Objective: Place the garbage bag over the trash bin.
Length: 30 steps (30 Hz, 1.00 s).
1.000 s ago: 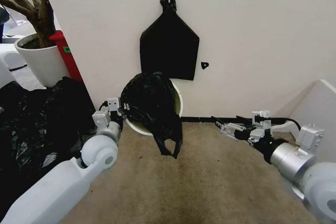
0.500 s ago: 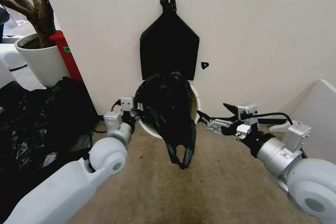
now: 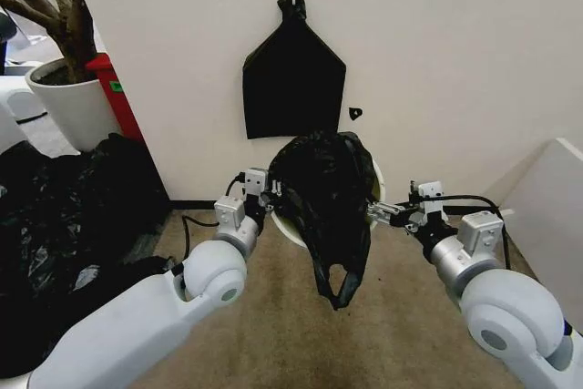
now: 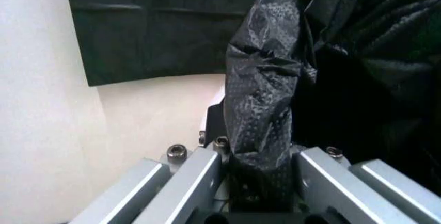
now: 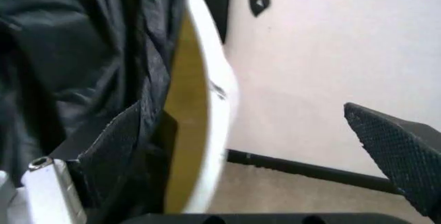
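Observation:
The trash bin (image 3: 377,179) is a white bucket lifted off the carpet and tilted in front of the wall. The black garbage bag (image 3: 323,198) hangs over its mouth, with a tail drooping below. My left gripper (image 3: 270,196) is at the bin's left side, shut on a bunched fold of the garbage bag (image 4: 269,105) between its metal fingers (image 4: 196,175). My right gripper (image 3: 377,213) is at the bin's right side and open. Its black pads (image 5: 396,152) stand wide apart on either side of the bin's white rim (image 5: 206,105), with the garbage bag (image 5: 76,53) on the inner side.
A flat black bag (image 3: 293,79) hangs on the wall just above the bin. A heap of black plastic sheeting (image 3: 64,216) lies at the left, behind it a white plant pot (image 3: 68,102) and a red object (image 3: 123,102). A white panel (image 3: 551,202) stands at the right.
The left arm and the bin with the bag have shifted right and slightly up. The right gripper has closed in from the floor side and now straddles the bin's rim.

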{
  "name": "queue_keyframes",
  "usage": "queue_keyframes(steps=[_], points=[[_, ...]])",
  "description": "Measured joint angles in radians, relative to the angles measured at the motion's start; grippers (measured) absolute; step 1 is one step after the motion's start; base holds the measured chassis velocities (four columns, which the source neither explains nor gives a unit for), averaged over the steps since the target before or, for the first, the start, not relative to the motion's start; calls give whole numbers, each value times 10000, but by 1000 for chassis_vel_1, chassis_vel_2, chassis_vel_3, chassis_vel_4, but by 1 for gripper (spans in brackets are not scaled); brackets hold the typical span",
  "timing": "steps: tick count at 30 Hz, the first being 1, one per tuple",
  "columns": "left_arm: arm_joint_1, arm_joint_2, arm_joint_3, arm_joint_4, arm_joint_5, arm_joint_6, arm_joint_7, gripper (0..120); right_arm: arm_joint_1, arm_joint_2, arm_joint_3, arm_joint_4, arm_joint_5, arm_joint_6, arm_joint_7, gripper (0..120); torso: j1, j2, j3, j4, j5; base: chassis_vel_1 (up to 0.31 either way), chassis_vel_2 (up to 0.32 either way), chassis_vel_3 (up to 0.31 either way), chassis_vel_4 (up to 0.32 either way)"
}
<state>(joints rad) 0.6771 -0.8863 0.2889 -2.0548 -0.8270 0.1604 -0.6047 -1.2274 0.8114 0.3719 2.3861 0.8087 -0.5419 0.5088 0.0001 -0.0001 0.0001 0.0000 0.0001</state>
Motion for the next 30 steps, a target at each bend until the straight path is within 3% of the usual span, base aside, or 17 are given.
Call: queue_keyframes(steps=[15, 30], points=[[37, 64, -196, 189, 206, -93, 199, 0, -298, -578, 709, 127, -71, -219, 263, 100, -1, 0, -1, 0, -1, 0, 0, 0, 0], [493, 282, -643, -216, 78, -569, 770, 0, -249, -662, 993, -1606, -260, 222, -522, 100, -1, 0, -1, -1, 0, 0, 0, 0, 0]])
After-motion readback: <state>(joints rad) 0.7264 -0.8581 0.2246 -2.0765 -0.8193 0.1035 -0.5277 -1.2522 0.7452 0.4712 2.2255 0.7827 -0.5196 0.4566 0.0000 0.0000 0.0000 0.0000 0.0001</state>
